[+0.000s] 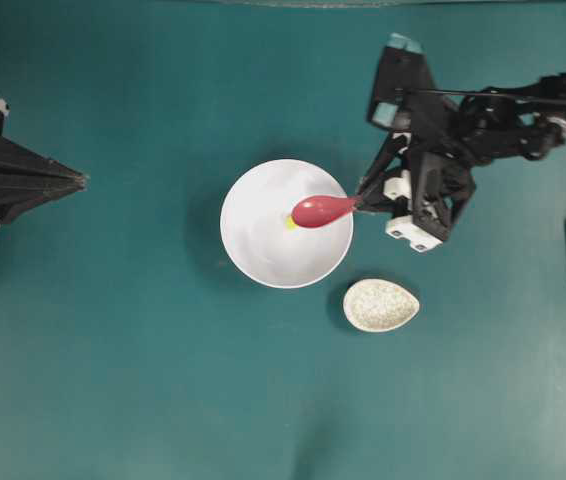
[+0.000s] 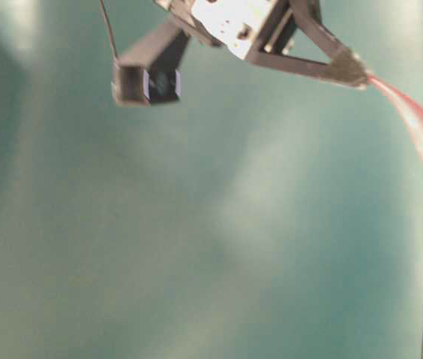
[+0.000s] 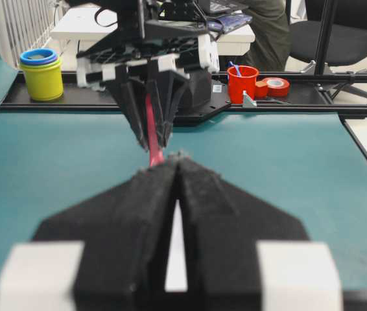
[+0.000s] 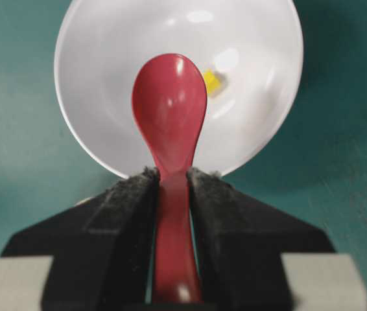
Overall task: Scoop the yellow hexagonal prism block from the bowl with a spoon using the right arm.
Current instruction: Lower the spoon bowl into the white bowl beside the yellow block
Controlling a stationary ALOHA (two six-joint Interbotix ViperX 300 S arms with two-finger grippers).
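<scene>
The white bowl [image 1: 253, 240] stands mid-table with the tiny yellow hexagonal prism block [image 1: 290, 223] on its floor. My right gripper [image 1: 361, 197] is shut on the handle of the pink-red spoon [image 1: 321, 210], at the bowl's right rim. The spoon's head reaches over the bowl's inside. In the right wrist view the spoon [image 4: 169, 103] runs out from my right gripper [image 4: 170, 173]. The block [image 4: 212, 82] lies just right of its head, inside the bowl [image 4: 106, 58]. My left gripper [image 1: 81, 180] points in from the far left, shut and empty [image 3: 178, 157].
A small speckled beige teardrop dish [image 1: 381, 305] sits just below and right of the bowl. Beyond the table's far edge in the left wrist view stand a yellow container [image 3: 41, 78], a red cup [image 3: 242, 84] and a tape roll [image 3: 276, 85].
</scene>
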